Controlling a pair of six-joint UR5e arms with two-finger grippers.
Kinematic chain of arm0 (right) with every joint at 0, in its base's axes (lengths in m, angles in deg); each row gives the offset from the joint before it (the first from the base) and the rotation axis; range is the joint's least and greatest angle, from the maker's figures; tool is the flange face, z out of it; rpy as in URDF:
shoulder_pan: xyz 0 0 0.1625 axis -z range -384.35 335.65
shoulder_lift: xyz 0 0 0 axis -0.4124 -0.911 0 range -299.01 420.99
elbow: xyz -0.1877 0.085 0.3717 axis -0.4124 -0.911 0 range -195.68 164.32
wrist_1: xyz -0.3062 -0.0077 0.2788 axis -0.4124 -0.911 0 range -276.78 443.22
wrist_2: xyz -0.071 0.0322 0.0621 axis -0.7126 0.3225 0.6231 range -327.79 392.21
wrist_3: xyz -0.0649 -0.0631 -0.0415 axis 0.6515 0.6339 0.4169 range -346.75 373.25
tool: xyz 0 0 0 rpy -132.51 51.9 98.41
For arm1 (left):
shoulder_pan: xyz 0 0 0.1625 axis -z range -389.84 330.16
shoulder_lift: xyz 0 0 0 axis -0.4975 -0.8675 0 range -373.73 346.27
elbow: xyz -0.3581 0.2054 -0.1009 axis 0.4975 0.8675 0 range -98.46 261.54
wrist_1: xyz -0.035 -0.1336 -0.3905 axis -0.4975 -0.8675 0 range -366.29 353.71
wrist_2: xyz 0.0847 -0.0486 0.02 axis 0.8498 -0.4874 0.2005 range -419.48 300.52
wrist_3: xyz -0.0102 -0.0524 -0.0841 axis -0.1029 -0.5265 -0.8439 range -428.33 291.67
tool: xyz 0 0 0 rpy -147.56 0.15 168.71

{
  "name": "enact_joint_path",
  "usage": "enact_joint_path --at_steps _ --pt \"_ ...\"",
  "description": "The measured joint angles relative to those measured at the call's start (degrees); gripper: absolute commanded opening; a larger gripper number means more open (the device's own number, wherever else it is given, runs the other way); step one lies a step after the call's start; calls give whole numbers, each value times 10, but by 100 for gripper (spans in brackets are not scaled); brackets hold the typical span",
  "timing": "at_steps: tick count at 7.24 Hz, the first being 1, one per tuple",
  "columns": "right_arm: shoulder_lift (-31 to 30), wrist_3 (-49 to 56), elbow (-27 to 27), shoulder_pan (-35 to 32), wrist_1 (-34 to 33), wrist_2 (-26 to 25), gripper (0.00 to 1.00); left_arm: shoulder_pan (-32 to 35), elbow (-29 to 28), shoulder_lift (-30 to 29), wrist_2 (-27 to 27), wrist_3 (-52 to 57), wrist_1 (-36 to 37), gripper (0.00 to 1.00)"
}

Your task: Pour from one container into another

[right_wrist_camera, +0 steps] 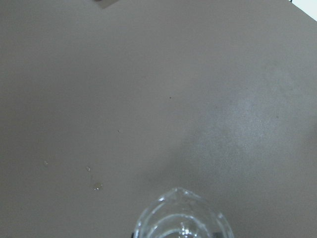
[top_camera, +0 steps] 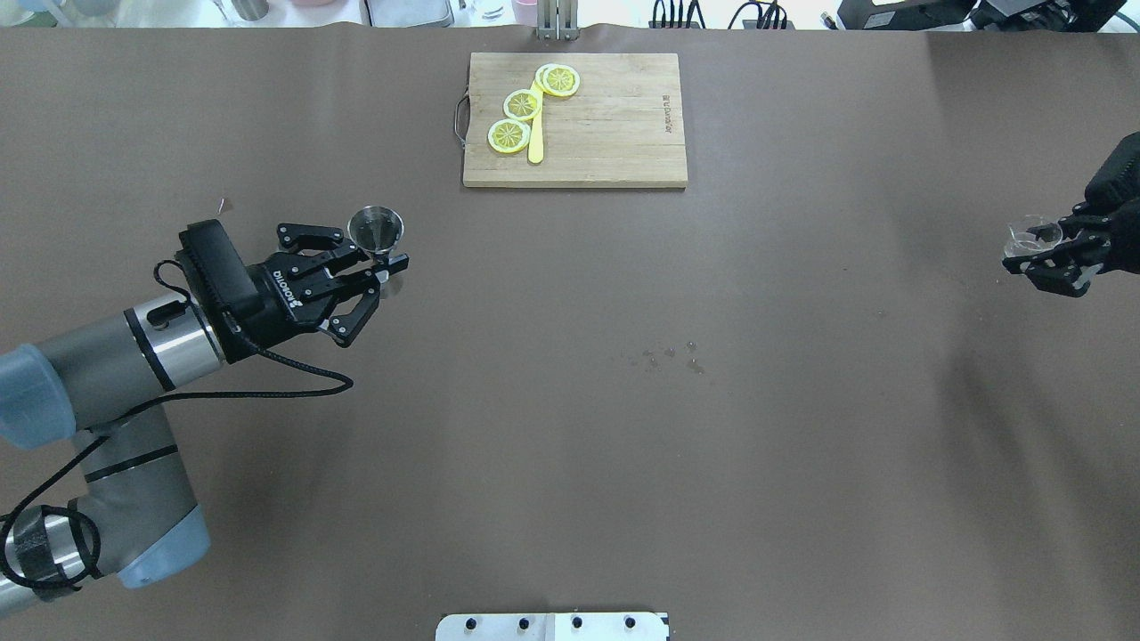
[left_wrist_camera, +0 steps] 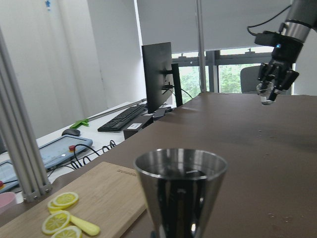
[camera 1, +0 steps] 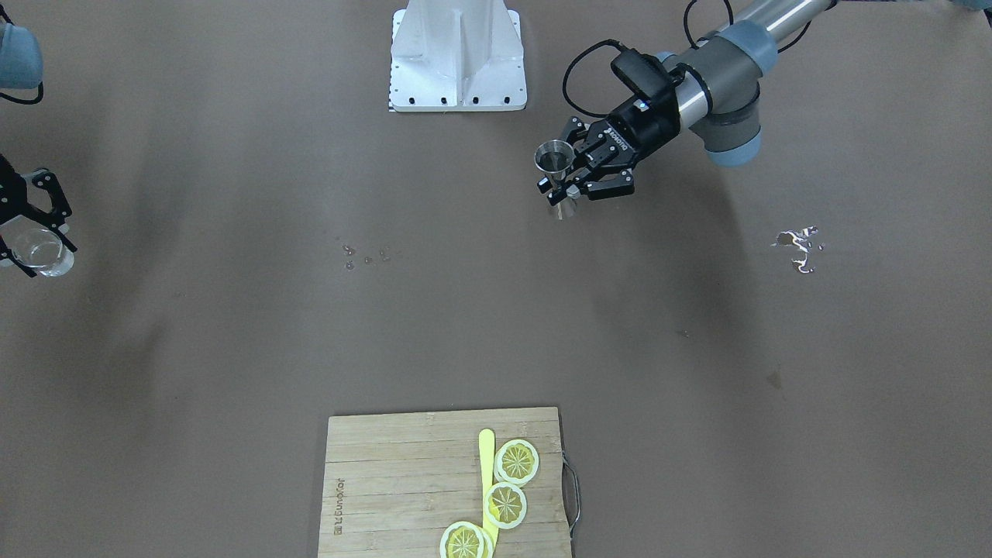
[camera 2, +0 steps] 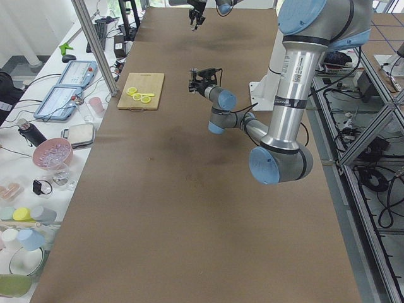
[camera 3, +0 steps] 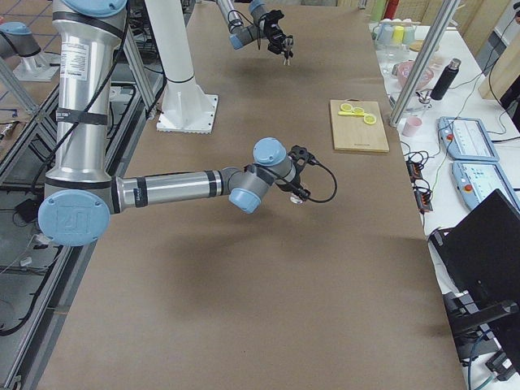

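Note:
A steel jigger [top_camera: 375, 228] stands upright above the table, and my left gripper [top_camera: 387, 267] is shut on its narrow waist. In the left wrist view the jigger [left_wrist_camera: 181, 191] fills the foreground, dark inside. Facing the robot, the jigger [camera 1: 555, 157] sits in the left gripper [camera 1: 563, 187] right of centre. My right gripper [top_camera: 1033, 255] at the table's far right edge is shut on a small clear glass [top_camera: 1030, 235]. The same glass [camera 1: 43, 253] and right gripper [camera 1: 45, 232] show at that view's left edge. The glass [right_wrist_camera: 183, 220] rim shows low in the right wrist view.
A wooden cutting board [top_camera: 614, 133] at the far side carries lemon slices [top_camera: 523, 104] and a yellow knife [top_camera: 535, 142]. Water drops [top_camera: 668, 354] lie mid-table, and a wet patch [camera 1: 798, 246] lies near the left arm. The robot's white base [camera 1: 457, 58] is behind.

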Motion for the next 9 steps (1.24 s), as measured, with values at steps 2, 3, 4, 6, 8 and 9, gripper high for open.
enact_joint_path --at_steps 2,3,4,6,8,9 --pt "-9 -3 -28 -8 44 13 0 -1 10 17 98 -35 1 0" --pt "-12 -3 -42 -11 61 16 0 -2 11 19 143 -52 5 0" --pt "-13 -7 -65 -12 94 19 0 -4 11 21 191 -69 13 0" --pt "-13 -16 -115 -15 167 23 0 -5 11 28 270 -119 59 0" --pt "-13 -15 -168 -16 237 21 0 -5 11 35 326 -188 134 0" --pt "-12 -17 -190 -16 267 19 0 -5 11 36 347 -223 174 0"
